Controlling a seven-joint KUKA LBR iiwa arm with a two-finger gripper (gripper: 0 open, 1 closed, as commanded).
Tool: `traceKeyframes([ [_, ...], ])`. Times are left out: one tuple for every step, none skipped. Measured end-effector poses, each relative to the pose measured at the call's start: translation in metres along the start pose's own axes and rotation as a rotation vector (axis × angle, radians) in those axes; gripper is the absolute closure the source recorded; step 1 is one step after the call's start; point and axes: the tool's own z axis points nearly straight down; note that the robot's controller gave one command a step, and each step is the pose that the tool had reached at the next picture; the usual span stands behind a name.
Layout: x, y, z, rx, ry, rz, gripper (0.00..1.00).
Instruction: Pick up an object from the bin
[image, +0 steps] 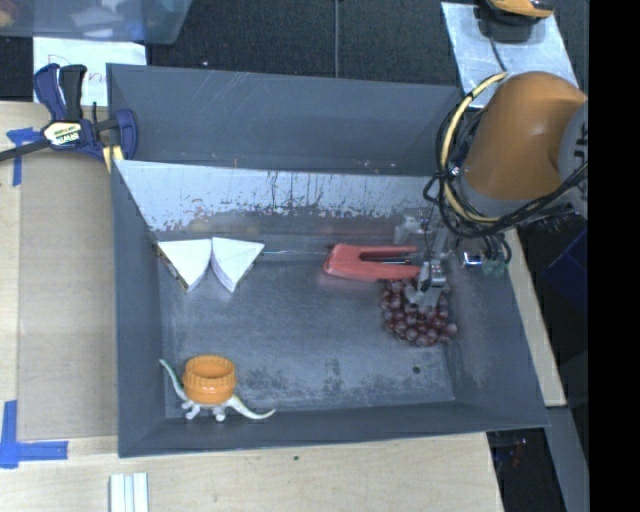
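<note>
Gripper (428, 284) sits low at the right of the grey bin (300, 150), at the end of a flat red piece (358, 262), directly over a dark red grape bunch (415, 320). Spread or pressed together: cannot tell.

White wedges (212, 262): two, side by side and touching, at 10 o'clock on the floor of the bin (300, 120).
Orange ring (209, 379): at 8 o'clock, resting on the toy.
White toy lizard (235, 408): under the ring, long tail pointing to 3 o'clock.
Red flat piece (360, 262): at 1 o'clock, lying from 9 to 3.
</note>
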Motion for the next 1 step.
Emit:
traceKeyframes([
  [-0.0017,0.0003,-0.0051,0.001,-0.009,-0.002,0.00],
])
